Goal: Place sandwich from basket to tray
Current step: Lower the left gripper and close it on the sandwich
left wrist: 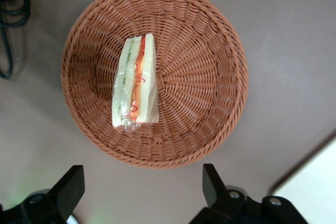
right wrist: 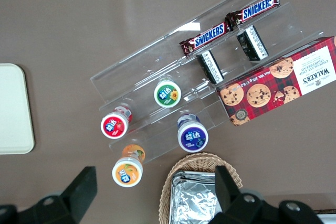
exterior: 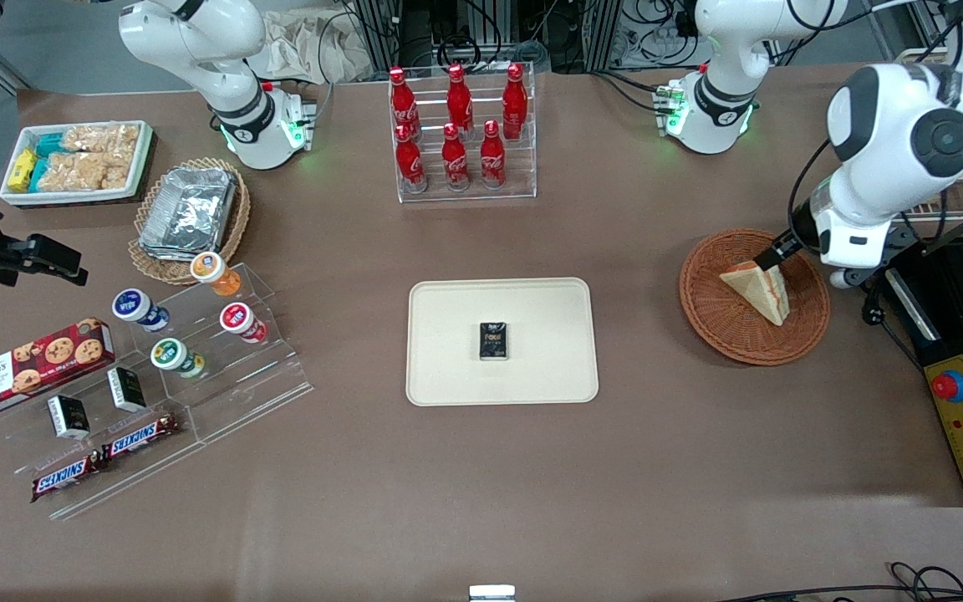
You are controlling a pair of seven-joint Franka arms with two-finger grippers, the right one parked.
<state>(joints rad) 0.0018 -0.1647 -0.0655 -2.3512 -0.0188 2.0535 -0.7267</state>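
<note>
The sandwich (exterior: 757, 288) lay in the basket (exterior: 720, 322), toward the working arm's end of the desk (exterior: 481, 485). In the front view the arm hid most of the claw (exterior: 770, 257), poised above the basket's rim. The wrist view showed what that view could not: fingers (left wrist: 71, 187) spread wide, gripping nothing, and the sandwich's clear wrap. The tray (exterior: 448, 368) carried a small dark pack (exterior: 494, 341).

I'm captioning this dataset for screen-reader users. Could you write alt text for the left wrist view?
A plastic-wrapped triangular sandwich lies in a round reddish-brown wicker basket on a brown table, seen from straight above. The open hand hovers above the basket's rim, its fingers spread wide and empty, and a corner of the cream tray shows nearby.
</note>
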